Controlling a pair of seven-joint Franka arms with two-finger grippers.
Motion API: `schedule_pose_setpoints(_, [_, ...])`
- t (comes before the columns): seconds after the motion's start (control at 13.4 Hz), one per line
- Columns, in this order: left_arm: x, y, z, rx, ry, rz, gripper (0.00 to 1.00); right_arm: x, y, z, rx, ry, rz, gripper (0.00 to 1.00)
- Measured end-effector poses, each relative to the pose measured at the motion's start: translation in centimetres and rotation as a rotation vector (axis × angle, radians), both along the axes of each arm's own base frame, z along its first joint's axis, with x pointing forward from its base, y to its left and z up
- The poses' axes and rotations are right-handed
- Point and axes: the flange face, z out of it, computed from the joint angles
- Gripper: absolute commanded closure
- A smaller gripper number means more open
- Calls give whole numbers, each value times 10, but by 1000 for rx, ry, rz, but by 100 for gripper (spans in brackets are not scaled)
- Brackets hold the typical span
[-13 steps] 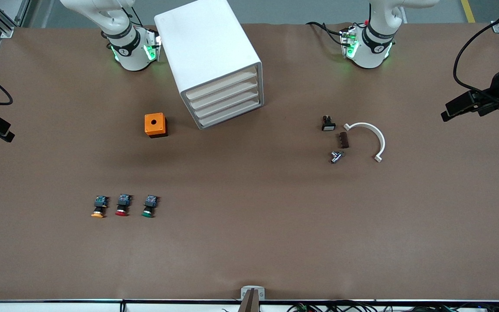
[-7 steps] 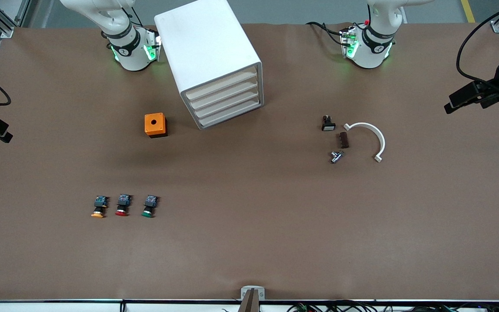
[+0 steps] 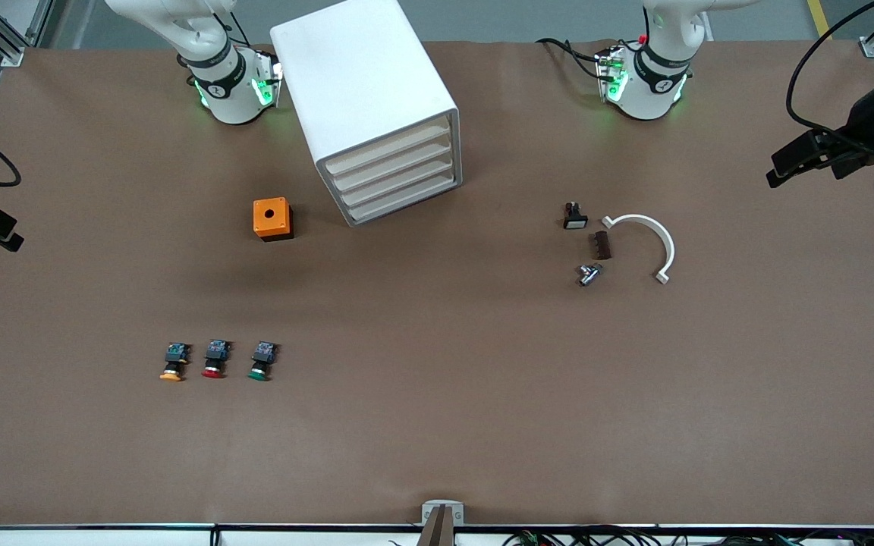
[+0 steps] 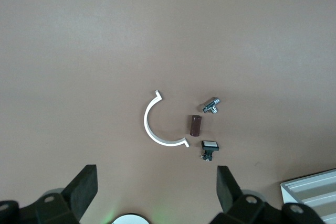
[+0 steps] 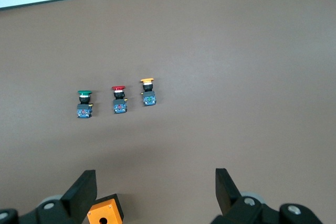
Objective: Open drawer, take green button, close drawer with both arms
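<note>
Bench: brown and matte (image 3: pixel 437 425), running from the front camera's edge up to my two bases along the top of the front view.
Nearest row: three push buttons lay toward my right arm's end of the bench, closest to the front camera; the green-capped button (image 3: pixel 261 361) lay beside the red-capped button (image 3: pixel 215 359), with the orange-capped button (image 3: pixel 173 362) at the end of the row.
Middle ground: a small metal fitting (image 3: pixel 589 274), a brown block (image 3: pixel 602 245), a white curved bracket (image 3: pixel 646 243) and a little black switch (image 3: pixel 574 216) sat close together toward my left arm's end; an orange box with a hole in its top (image 3: pixel 272 218) sat toward my right arm's end, just beside the cabinet's front corner.
Cabinet: the white cabinet (image 3: pixel 361 83) stood farthest back, between my bases, angled; the drawer (image 3: pixel 399 178), third of four slat fronts, was fully shut, as were the others.
Left end effector: my left end effector (image 4: pixel 157 192) hung high over the bracket and small parts, jaws wide apart, holding nothing.
Right end effector: my right end effector (image 5: pixel 156 191) hung high over the orange box and the button row, jaws spread, empty.
Step in hand: I judged the task barely begun, with neither arm yet at the cabinet.
Next move: opening the third drawer would call for one end effector to come down level with that slat and catch its lip without snagging a neighbour; the other could then go for the green button.
</note>
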Motion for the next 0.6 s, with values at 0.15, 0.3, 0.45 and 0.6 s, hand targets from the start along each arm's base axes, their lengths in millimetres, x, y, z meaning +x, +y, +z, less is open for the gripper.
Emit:
schedule_pose_setpoints(0.15, [-3,-1,5,17,-9,-3,0,0,0,-1,0,3,0,0])
schedule_pose_setpoints(0.3, [-7,-2,7,52,-16,-10,0,0,0,-2,0,3,0,0])
schedule_pose_setpoints(0.45, [-9,-8,6,67,-15,-16,0,0,0,-2,0,3,0,0])
schedule_pose_setpoints(0.6, [-9,-9,6,71,-16,-12,0,0,0,-2,0,4,0,0])
